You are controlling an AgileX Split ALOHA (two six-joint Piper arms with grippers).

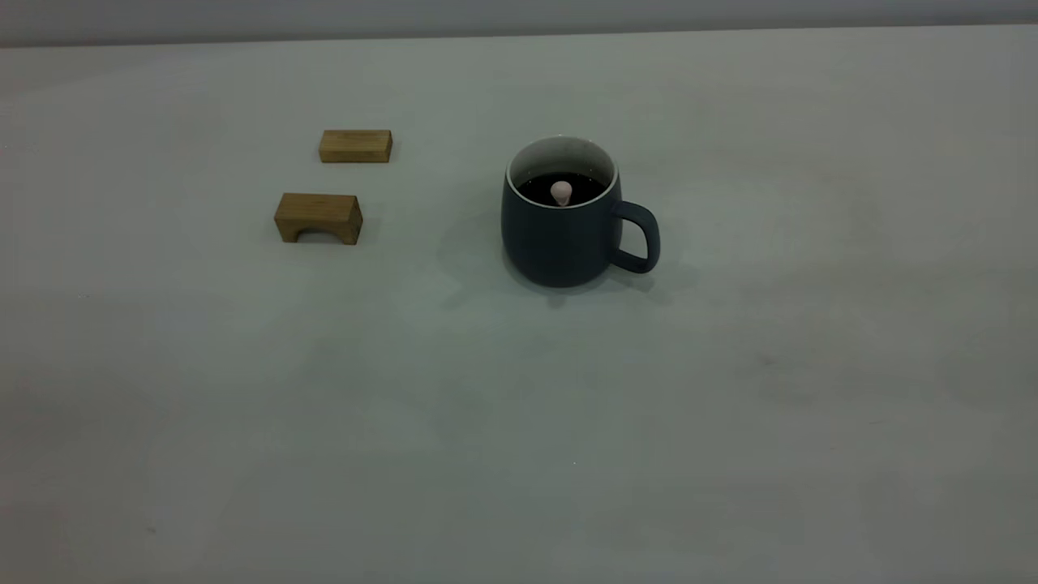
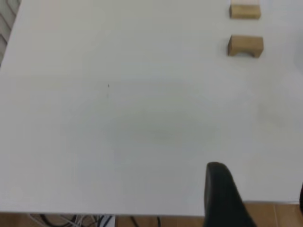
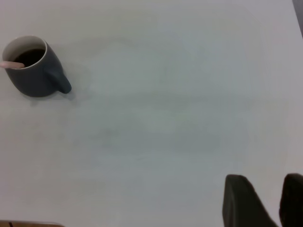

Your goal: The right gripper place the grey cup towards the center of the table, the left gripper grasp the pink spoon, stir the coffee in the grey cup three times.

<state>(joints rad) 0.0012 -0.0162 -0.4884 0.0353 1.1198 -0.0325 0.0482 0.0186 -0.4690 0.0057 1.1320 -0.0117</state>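
The grey cup stands upright near the middle of the table, its handle pointing right. Dark coffee fills it. The pink spoon stands in the coffee, and a long part of its handle shows above the liquid. In the right wrist view the cup is far off, with the spoon leaning on its rim. My right gripper is open by a narrow gap and holds nothing. My left gripper is open over the table's edge, empty. Neither gripper shows in the exterior view.
Two tan wooden blocks lie left of the cup: a flat one and an arched one, also seen as the flat block and the arched block. Beyond the table's edge are a wooden floor and cables.
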